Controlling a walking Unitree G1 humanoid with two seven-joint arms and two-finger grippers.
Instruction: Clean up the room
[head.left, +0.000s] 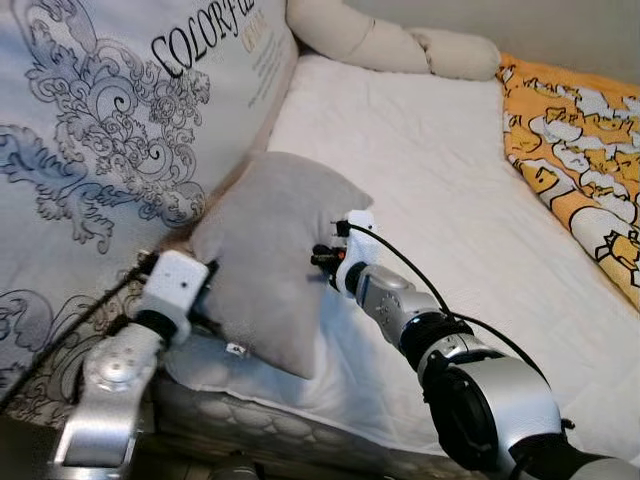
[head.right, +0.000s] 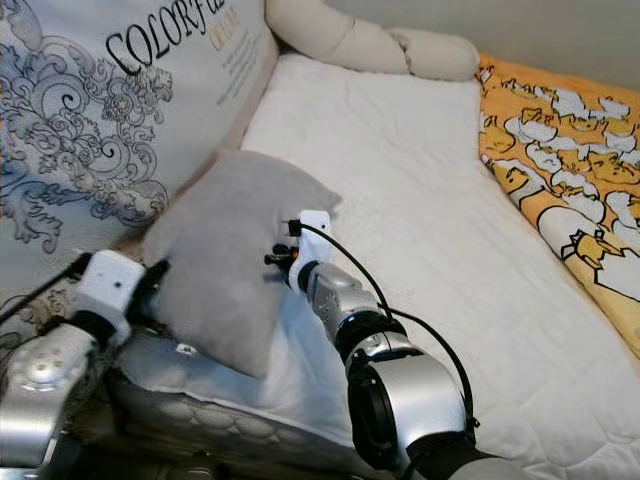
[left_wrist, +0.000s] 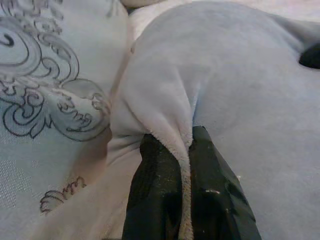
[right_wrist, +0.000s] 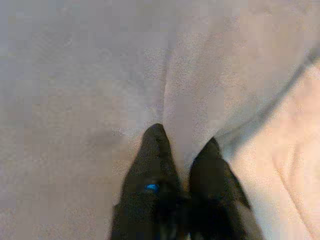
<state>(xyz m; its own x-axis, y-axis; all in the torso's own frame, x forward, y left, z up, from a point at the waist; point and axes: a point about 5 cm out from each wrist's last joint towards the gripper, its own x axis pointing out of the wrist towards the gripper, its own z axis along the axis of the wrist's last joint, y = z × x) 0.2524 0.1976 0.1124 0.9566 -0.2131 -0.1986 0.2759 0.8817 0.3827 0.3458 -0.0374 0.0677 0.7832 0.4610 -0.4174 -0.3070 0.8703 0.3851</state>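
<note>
Pinching the grey pillow (head.left: 265, 255) from both sides: left gripper (left_wrist: 186, 150) shut on a fold at its edge, right gripper (right_wrist: 181, 145) closed on its other side, w/ fabric between the fingers.

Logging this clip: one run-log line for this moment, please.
left gripper: shut on pillow edge | right gripper: shut on pillow fold | pillow: on bed, leaning at headboard

You see the bed (head.left: 430, 200) under soft, even daylight in both eye views, the white mattress cover bright but not blown out. The grey pillow (head.left: 270, 250) casts a faint shadow beneath its lower edge. Head views stay sharp. Your left wrist view is clear though cool-toned; the right wrist view is dim, grainy and soft, the pillow's nap smeared close to the lens.
</note>
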